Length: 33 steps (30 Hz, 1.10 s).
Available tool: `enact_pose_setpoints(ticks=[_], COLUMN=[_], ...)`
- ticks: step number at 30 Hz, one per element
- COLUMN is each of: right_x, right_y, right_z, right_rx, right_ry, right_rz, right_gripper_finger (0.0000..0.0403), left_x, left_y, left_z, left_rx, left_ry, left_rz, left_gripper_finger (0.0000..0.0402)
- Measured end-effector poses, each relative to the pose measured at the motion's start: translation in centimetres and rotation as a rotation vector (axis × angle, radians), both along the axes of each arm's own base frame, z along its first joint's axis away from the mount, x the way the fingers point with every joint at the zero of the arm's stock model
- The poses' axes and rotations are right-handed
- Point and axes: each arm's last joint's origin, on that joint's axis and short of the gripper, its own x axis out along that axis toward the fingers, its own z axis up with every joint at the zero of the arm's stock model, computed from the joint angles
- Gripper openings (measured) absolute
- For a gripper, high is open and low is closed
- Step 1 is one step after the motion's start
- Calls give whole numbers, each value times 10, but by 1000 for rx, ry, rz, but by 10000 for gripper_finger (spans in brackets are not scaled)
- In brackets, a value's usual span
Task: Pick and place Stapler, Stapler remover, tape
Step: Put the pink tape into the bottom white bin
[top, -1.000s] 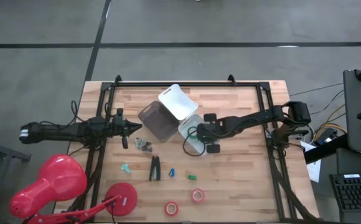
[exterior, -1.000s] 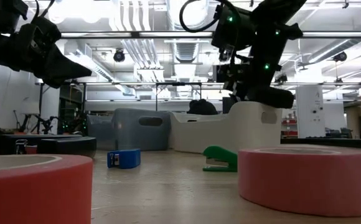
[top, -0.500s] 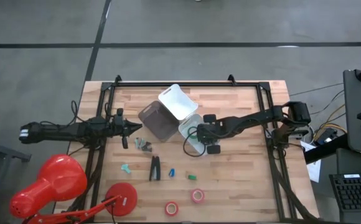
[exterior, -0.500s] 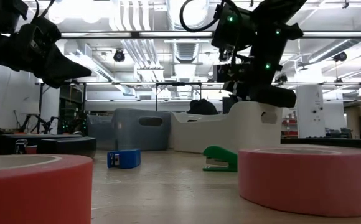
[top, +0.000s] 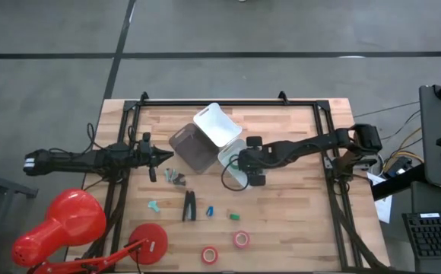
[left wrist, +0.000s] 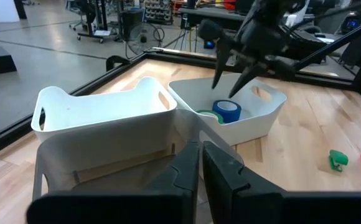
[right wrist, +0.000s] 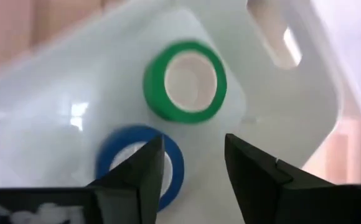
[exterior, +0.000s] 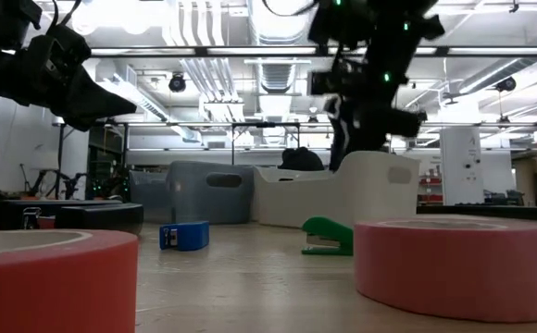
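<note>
My right gripper (top: 239, 161) hangs open and empty over a pale bin (top: 228, 152); it also shows in the right wrist view (right wrist: 193, 155) and the left wrist view (left wrist: 233, 74). A green tape roll (right wrist: 185, 81) and a blue tape roll (right wrist: 140, 167) lie flat on that bin's floor. The black stapler (top: 189, 205) lies on the table near the front. A red roll (top: 210, 253) and a pink roll (top: 241, 240) lie flat near the front edge. My left gripper (top: 163, 156) waits shut at the left, above the table.
A white bin (top: 217, 124) and a grey bin (top: 192, 148) stand beside the pale one. Small items lie on the table: a grey one (top: 176, 177), a teal one (top: 154, 205), a blue one (top: 210, 211), a green one (top: 235, 216). A red lamp (top: 68, 224) sits front left.
My right gripper has gone a little toward the table's left edge over the pale bin, rising slightly, and has opened. The tape rolls and the stapler have kept still.
</note>
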Motion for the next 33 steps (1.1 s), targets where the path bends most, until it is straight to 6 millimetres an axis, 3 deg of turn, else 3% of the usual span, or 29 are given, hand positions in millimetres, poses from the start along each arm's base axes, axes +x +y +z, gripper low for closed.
enact_pose_setpoints(ticks=[7, 15, 24, 33], right_x=[9, 9, 9, 16], right_y=[25, 87, 148, 167], right_z=[35, 51, 24, -20], right_rx=[59, 182, 278, 281], right_ry=[-83, -152, -173, -82], right_rz=[-36, 121, 215, 201], right_gripper_finger=[178, 176, 176, 169], left_x=[0, 0, 0, 0], left_y=[0, 0, 0, 0], left_z=[0, 0, 0, -1], left_rx=[0, 0, 0, 0], left_ry=[5, 5, 5, 7], left_rz=[0, 0, 0, -1], left_gripper_finger=[23, 24, 25, 26])
